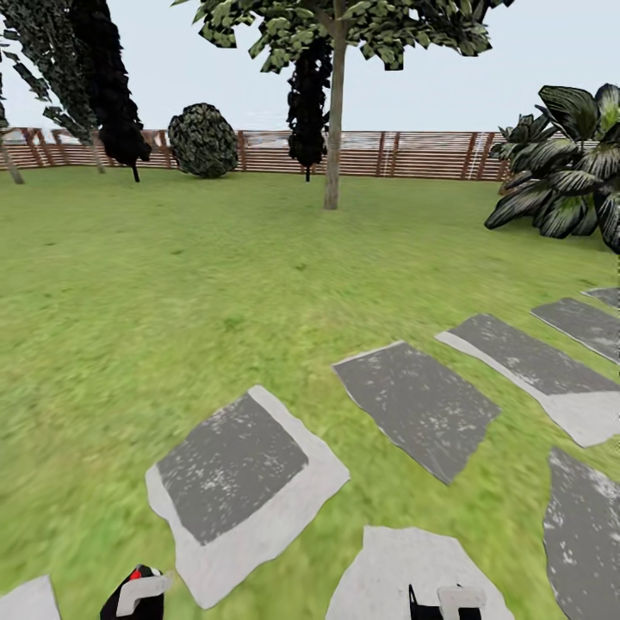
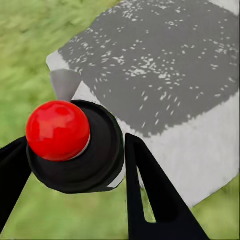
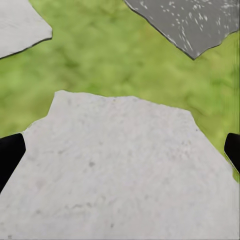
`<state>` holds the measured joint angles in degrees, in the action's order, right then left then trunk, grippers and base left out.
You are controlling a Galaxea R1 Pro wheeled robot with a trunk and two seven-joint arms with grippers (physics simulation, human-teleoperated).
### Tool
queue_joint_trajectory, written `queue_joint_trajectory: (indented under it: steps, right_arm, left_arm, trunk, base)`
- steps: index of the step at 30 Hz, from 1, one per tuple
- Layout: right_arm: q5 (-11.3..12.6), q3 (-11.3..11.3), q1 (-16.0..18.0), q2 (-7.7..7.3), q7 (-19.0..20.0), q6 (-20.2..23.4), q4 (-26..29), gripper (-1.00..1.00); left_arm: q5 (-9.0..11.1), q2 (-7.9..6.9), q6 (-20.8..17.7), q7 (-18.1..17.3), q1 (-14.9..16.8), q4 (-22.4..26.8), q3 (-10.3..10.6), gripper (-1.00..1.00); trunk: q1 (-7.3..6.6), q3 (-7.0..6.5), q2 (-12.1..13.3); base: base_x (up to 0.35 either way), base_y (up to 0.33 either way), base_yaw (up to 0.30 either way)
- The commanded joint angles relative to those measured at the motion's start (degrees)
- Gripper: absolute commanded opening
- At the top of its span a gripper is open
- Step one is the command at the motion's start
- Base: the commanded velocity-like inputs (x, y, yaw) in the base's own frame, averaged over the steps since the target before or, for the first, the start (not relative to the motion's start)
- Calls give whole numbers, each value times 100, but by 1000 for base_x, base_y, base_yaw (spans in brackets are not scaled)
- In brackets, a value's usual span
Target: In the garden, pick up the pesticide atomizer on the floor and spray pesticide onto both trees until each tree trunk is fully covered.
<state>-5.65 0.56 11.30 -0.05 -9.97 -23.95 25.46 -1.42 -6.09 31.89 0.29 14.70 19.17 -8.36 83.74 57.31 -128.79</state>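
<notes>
Already the pickup looks done: the left gripper (image 2: 75, 165) has its fingers (image 2: 150, 195) clamped on the pesticide atomizer (image 2: 75, 145), red top toward the wrist camera, held above a stepping stone (image 2: 165, 65) and grass. The right gripper (image 3: 120, 150) hangs over a pale stone with its fingers apart, holding nothing. Ahead across the lawn (image 1: 172, 284) stands one pale-trunked tree (image 1: 332, 129), well apart from the robot (its trunk shows no whitish specks that I can make out). Spraying both trunks seems wholly left.
</notes>
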Motion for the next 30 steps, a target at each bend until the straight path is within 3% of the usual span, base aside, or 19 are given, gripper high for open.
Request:
queue_joint_trajectory:
  steps: [1,30]
  right_arm:
    - [-59,6,4,1,-47,-4,-6,100]
    - [-77,-3,4,-42,-45,-4,-6,100]
  left_arm:
    - [-16,1,19,5,3,-3,-15,-100]
    - [-16,-15,18,5,3,-10,-16,-100]
  trunk:
    - [2,5,-2]
    - [2,5,-2]
  base:
    - [334,-34,-93]
    - [338,-2,-6]
